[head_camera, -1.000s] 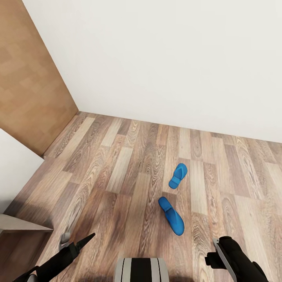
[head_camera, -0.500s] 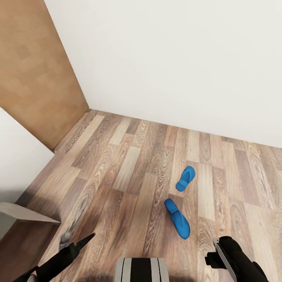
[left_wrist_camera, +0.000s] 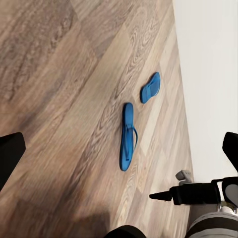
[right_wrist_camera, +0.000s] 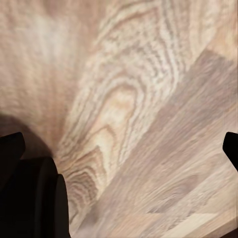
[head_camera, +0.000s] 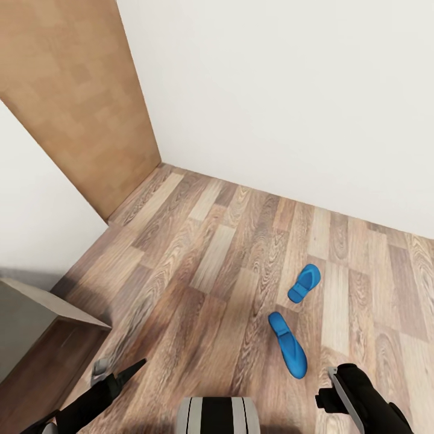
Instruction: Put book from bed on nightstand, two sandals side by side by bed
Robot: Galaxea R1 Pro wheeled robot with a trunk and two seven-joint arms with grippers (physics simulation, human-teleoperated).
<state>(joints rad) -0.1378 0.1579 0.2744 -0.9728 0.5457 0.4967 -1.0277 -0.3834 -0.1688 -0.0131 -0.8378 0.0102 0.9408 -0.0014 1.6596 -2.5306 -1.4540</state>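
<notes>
Head view looks down on the brown wood-plank floor [head_camera: 229, 253] of the bedroom, where the two sandals lie near each other but apart, not side by side: the nearer sandal [head_camera: 287, 345] sits at about 5 o'clock from the middle of the picture, its length running toward 11 o'clock, and the farther sandal [head_camera: 304, 283] lies just beyond it toward 1 o'clock, angled the other way. Both rest flat on the planks, with nothing in or on them. A white wall [head_camera: 289, 96] closes the far side, and a plain brown door [head_camera: 78, 102] stands at 10 o'clock, meeting the wall in the corner. At 8 o'clock a grey-topped slab edge [head_camera: 36, 313] juts in over a darker brown panel; what it belongs to cannot be told. The left gripper [head_camera: 123, 375] pokes in at 7 o'clock as a dark pointed tip, and the right gripper [head_camera: 337, 392] shows at 5 o'clock as a black block. In the left wrist view both blue sandals appear again on the floor, the long one [left_wrist_camera: 128, 136] and the shorter-looking one [left_wrist_camera: 150, 88] beside the wall, and the dark fingers [left_wrist_camera: 10, 153] stand wide apart at the picture's edges, holding nothing. In the right wrist view the fingers [right_wrist_camera: 11, 148] are likewise spread over bare wood grain, empty.
</notes>
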